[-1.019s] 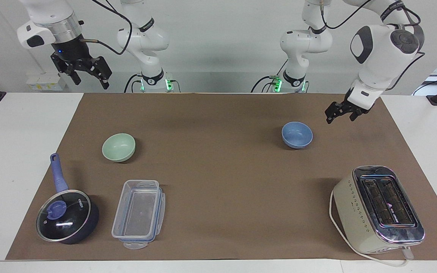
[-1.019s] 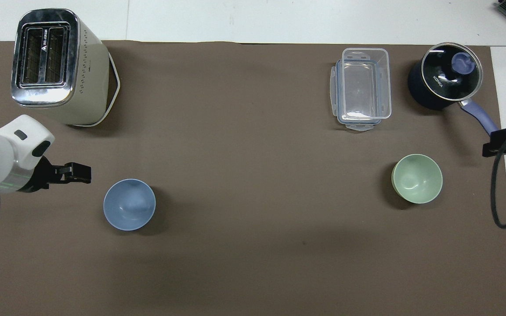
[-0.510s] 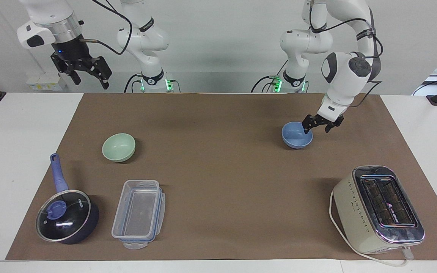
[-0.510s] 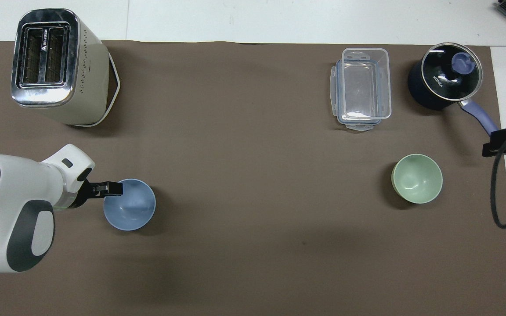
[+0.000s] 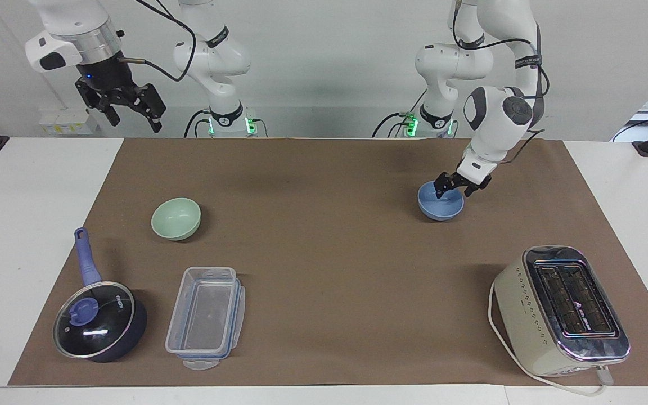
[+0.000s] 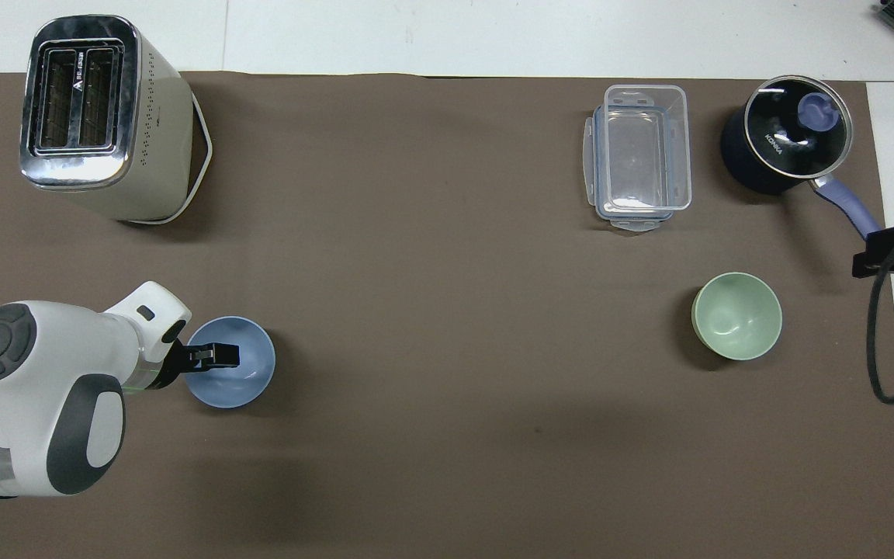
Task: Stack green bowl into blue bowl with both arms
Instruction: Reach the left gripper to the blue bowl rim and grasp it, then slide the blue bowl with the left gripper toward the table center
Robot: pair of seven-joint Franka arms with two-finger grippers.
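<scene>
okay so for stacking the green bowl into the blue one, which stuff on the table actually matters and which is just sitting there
Part of the job:
- green bowl, toward the right arm's end
- blue bowl, toward the left arm's end
- left gripper, open at the blue bowl's rim
- right gripper, open, waiting raised

Just lying about:
- toaster
- clear plastic container
- dark pot with glass lid

Facing view: toaster (image 5: 561,312) lower right; pot (image 5: 100,320) and container (image 5: 206,316) lower left; two bowls (image 5: 176,219) mid-frame, well apart.
</scene>
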